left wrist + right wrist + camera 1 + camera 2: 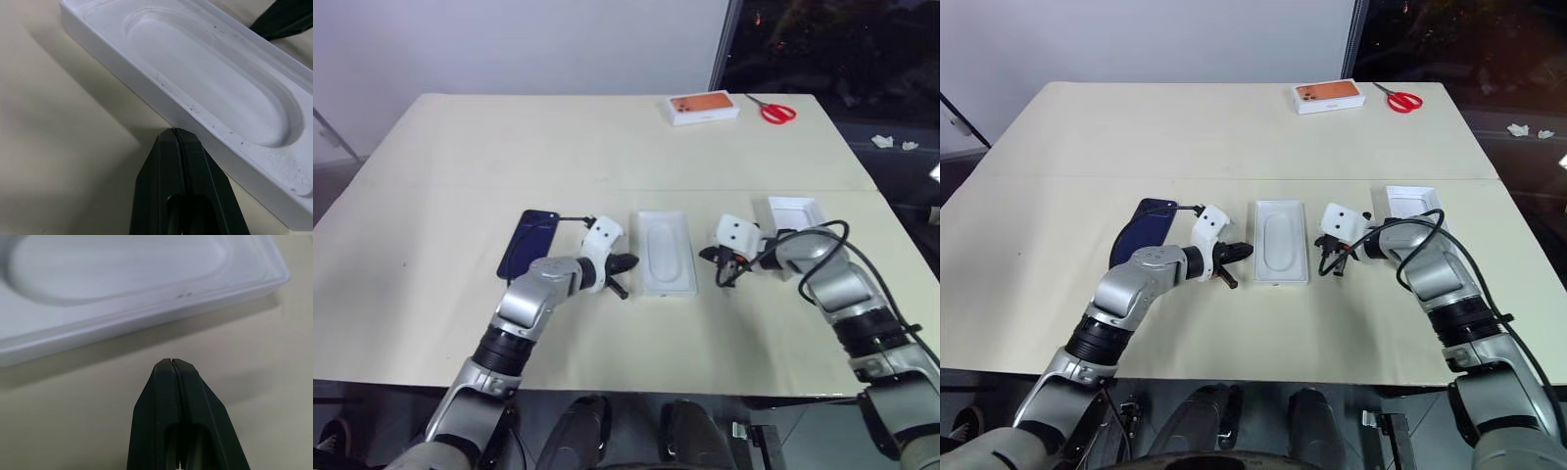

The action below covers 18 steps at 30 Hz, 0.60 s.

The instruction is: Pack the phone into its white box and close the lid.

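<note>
The dark navy phone lies flat on the table's left half, beside my left arm. The white box sits at the centre, open side up, its oval recess bare. The lid rests hollow side up to the right, partly behind my right arm. My left gripper is shut on nothing, its tip right at the box's left wall. My right gripper is shut too and holds nothing, a little off the box's right wall.
An orange-printed white box and red-handled scissors lie at the far right of the cream table. Dark floor drops away past the table's right edge.
</note>
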Tool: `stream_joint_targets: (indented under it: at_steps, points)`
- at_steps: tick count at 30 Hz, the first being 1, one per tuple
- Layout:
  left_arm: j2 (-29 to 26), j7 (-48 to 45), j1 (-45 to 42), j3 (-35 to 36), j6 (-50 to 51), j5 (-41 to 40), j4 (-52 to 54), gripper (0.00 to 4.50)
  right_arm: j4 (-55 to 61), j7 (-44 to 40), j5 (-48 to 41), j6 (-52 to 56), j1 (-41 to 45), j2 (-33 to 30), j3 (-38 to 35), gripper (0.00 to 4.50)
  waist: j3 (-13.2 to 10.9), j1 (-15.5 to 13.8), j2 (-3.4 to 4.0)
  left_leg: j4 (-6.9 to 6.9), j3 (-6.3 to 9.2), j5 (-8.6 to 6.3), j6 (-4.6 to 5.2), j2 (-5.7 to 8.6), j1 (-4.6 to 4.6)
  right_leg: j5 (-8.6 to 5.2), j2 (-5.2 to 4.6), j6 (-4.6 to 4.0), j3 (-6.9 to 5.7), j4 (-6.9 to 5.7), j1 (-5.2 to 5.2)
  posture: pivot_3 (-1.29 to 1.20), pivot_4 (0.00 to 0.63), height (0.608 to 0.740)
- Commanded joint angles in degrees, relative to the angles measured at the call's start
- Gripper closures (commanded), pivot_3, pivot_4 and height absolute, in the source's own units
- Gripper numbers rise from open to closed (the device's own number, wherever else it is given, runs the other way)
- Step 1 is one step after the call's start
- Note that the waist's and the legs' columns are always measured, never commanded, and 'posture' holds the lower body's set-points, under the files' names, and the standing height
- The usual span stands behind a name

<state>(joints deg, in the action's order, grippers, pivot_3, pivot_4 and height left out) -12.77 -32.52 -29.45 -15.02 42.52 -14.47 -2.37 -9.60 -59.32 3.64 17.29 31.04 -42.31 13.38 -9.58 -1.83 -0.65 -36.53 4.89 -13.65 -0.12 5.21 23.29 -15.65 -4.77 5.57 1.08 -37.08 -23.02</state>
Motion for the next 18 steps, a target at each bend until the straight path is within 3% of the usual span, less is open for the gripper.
stream_joint_targets:
  at_steps: [1, 6, 18]
  points:
    - [2.05, -0.58, 0.47, -3.31, 0.07, 1.10, -2.60, 4.49, 2.70, -2.08, -0.95, 0.73, -1.19, -2.03, -1.06, 4.50, 0.00, -0.36, 0.00, -0.03, 0.00, -0.02, 0.02, -0.01, 0.00, 0.00, 0.00, 0.00, -0.01, 0.00, 0.00, 0.00, 0.150, 0.740]
    - [2.58, -0.86, 0.37, -3.38, -2.50, 2.98, -3.21, 4.49, 4.45, -1.60, -1.28, 1.09, -1.44, -1.90, -1.45, 4.50, 0.00, -0.40, -0.01, -0.07, 0.00, -0.03, 0.03, -0.02, 0.00, 0.00, -0.03, 0.00, 0.00, 0.01, 0.04, 0.00, 0.150, 0.740]
    - [-4.67, -2.48, 3.06, 4.42, -0.76, 0.57, 0.66, 4.49, 6.17, -4.53, -3.34, 3.61, -1.10, -2.02, -1.03, 4.50, -0.02, 1.68, -0.02, 0.04, 0.01, 0.00, -0.01, -0.16, 0.04, 0.00, 0.08, 0.01, 0.02, -0.08, -0.15, 0.00, 0.150, 0.740]
